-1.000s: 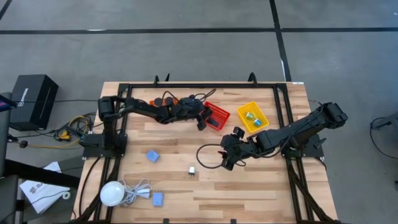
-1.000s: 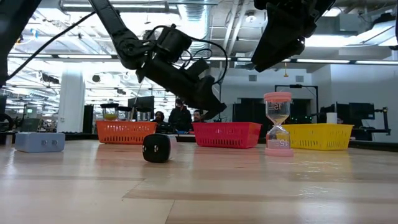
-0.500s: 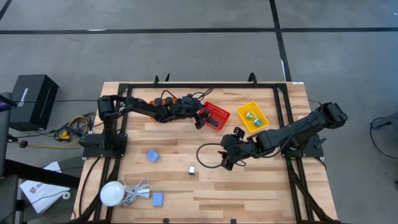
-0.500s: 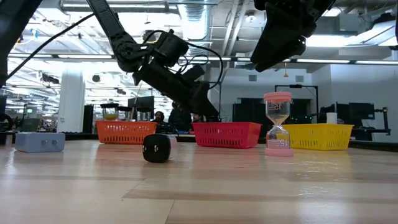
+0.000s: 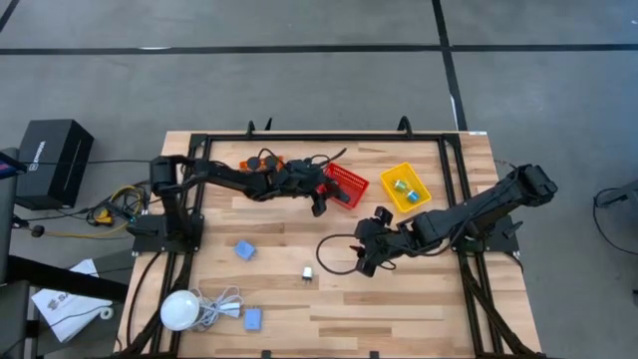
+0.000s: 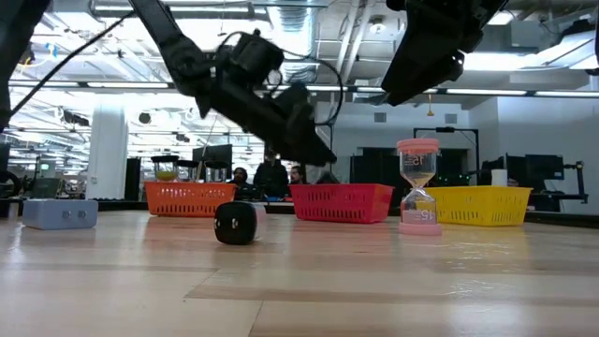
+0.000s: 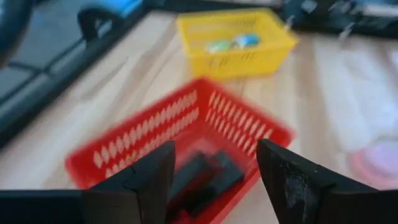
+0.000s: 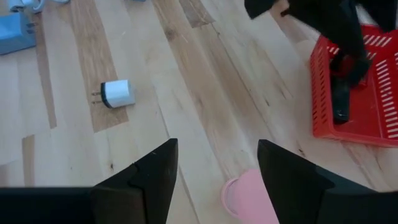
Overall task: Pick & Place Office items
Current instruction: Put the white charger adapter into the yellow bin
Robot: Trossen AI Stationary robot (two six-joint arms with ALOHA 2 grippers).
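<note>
My left gripper is open and empty above the left side of the red mesh basket. In the left wrist view, flat black pieces lie in that basket below the gap between my fingers. My right gripper is open and empty, raised above the table's middle. A pink hourglass stands upright on the table, and its pink top shows low between my right fingers. A white charger block and two light-blue pieces lie on the table.
A yellow basket holds small green and blue items. An orange basket sits under my left arm. A black cable loop lies beside my right gripper. A white bulb with its cable lies at the near left corner.
My left gripper has moved about over the red basket, drawing slightly toward the table's left and then back. The left wrist view is blurred by this motion.
</note>
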